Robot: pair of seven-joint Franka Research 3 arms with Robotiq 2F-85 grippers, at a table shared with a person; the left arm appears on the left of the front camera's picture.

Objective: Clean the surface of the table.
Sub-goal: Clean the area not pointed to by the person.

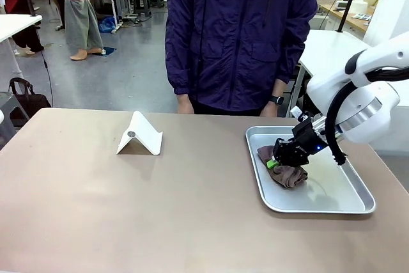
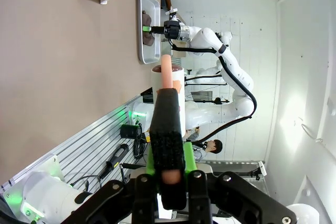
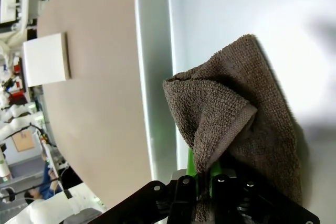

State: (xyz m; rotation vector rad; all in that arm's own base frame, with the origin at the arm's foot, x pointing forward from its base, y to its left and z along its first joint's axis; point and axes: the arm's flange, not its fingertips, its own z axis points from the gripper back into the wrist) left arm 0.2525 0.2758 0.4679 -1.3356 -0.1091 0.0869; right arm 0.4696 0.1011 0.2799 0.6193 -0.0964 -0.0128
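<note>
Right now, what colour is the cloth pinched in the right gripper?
The cloth is plain taupe-brown terry with no pattern. It shows best in the right wrist view.

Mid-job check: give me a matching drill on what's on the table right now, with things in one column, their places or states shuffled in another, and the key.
Things:
1. cloth
2. tray
3. white stand
4. right gripper

Places or states:
A. shut on the cloth
B. standing on the bare table, to the robot's left of the tray
C. bunched up inside the tray
D. lying flat on the table at the robot's right

Pairs: 1-C; 2-D; 3-B; 4-A
</note>
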